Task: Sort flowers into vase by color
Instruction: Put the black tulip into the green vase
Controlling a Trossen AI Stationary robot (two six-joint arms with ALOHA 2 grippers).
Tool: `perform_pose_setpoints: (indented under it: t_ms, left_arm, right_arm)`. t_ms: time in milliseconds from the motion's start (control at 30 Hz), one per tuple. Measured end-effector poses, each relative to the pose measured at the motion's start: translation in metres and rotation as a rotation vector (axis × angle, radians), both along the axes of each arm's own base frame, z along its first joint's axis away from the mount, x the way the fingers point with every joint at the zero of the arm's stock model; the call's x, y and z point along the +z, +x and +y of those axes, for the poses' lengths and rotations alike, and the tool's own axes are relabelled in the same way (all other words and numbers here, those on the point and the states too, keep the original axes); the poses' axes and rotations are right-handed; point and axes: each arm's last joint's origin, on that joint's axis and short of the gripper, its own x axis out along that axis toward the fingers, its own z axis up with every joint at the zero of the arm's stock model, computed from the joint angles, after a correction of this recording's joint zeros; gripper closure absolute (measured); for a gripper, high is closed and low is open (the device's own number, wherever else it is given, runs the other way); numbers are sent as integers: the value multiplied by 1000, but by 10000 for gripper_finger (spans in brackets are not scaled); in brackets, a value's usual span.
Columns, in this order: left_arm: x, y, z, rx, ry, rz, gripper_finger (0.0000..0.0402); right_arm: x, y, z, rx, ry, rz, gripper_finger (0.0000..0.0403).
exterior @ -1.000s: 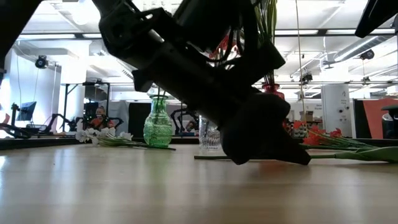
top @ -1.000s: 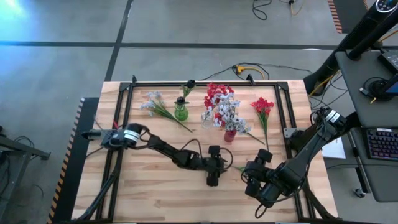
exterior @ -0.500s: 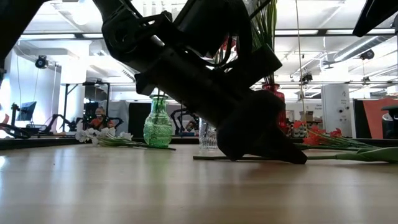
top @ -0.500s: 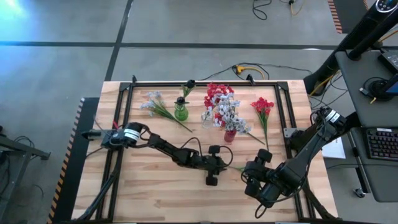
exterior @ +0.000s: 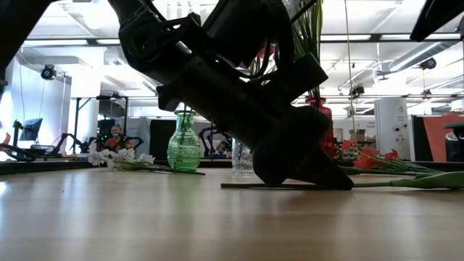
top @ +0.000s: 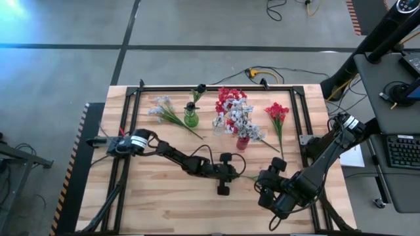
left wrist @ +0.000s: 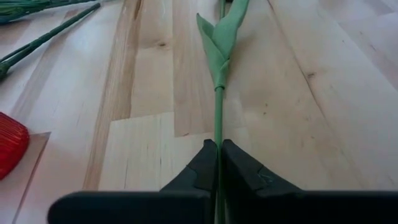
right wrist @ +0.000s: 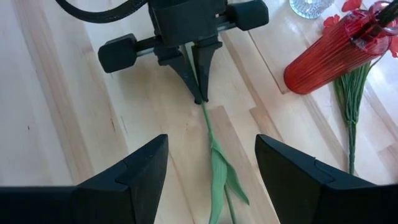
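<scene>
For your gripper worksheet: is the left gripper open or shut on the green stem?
Shut: the left gripper has both fingers pressed against the green stem, which lies on the table.

Both arms are matte black, built from chunky jointed links. The left arm (top: 172, 156) has a white band near its base and a thin black cable looping beside its forearm. The right arm (top: 314, 169) carries a similar white collar at its shoulder. The left gripper (right wrist: 198, 81) has slim tapering black fingers below a crossbar with rounded end knobs; the right gripper (right wrist: 211, 171) has similar tapering fingers.
</scene>
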Motion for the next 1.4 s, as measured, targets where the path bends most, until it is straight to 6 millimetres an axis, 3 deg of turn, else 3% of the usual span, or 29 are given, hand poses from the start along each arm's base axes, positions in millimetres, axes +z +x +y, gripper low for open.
perform_pose_setpoints:
  t_ms: [400, 533, 1033, 1400]
  left_arm:
    - [-1, -16, -15, -2, -25, -41, 401]
    - [3, -34, -12, 8, -55, -56, 402]
    - [51, -105, 0, 41, -99, -248, 401]
    - [66, -172, -16, -135, -131, -568, 401]
  right_arm:
    - [12, -9, 1, 35, -27, -76, 170]
    - [20, -18, 5, 53, -53, -158, 170]
    - [37, -37, 13, 75, -119, -365, 170]
    - [59, -40, 11, 139, -150, -481, 170]
